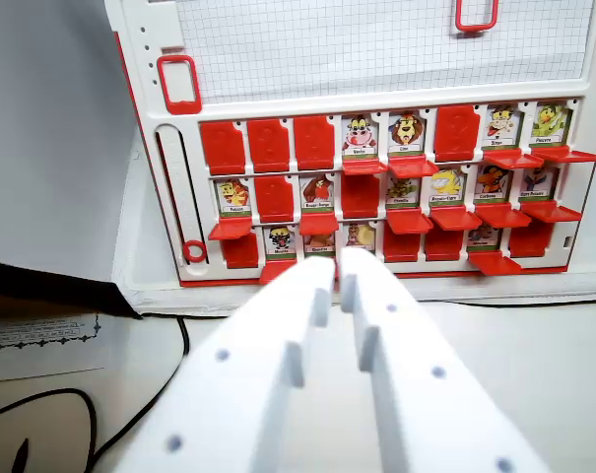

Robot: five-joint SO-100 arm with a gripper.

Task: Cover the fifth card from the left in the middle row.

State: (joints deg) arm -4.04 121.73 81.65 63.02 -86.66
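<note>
A white game board [165,187] with red flaps stands upright ahead of me, holding three rows of animal cards. In the middle row, the fifth card from the left [402,189] shows its picture, and its red flap [409,221] lies folded down. The fourth slot [360,194] beside it is covered in red. My white gripper [339,279] fills the lower foreground, its tips in front of the bottom row near the fourth column. The fingers are shut with only a thin slit between them and hold nothing. It is below and to the wrist view's left of that fifth card.
A grid panel [376,44] with red frames tops the board. A printed paper sheet [36,340] and a black cable [184,340] lie on the white table at the wrist view's lower left. A dark strip [51,286] runs above the paper.
</note>
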